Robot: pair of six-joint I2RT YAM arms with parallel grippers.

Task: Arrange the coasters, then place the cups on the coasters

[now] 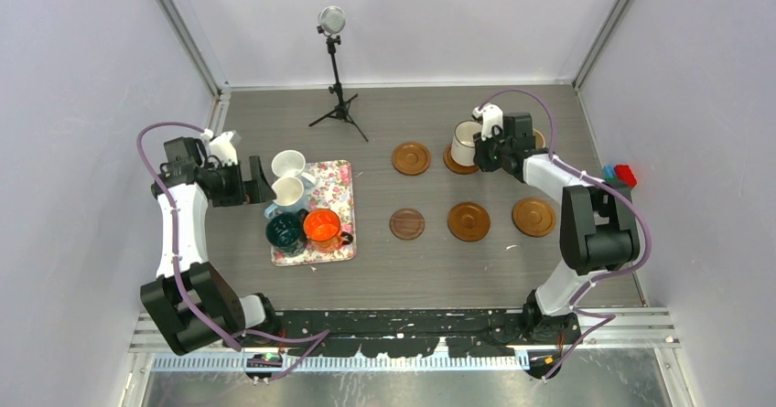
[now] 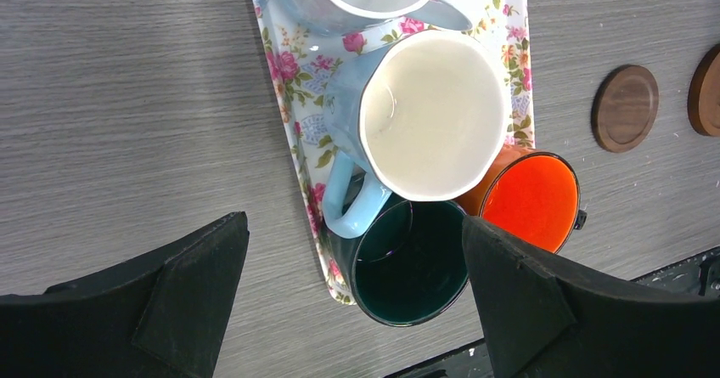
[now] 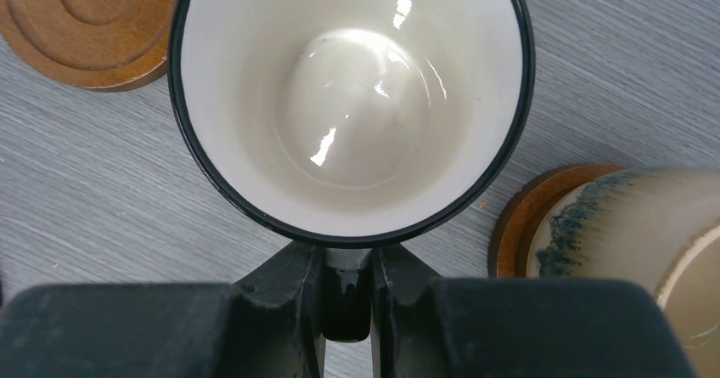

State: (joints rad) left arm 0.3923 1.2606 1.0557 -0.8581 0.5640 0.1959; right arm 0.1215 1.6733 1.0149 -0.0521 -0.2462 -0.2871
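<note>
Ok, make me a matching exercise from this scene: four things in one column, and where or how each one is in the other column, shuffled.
Things:
1. orange mug
2. dark-rimmed white mug
3. beige mug
4. small dark coaster

States:
A. sitting on a brown coaster, not gripped
B. handle pinched in the right gripper
C. on the floral tray
D. carrying no mug

Pairs: 1-C, 2-B, 3-A, 4-D.
</note>
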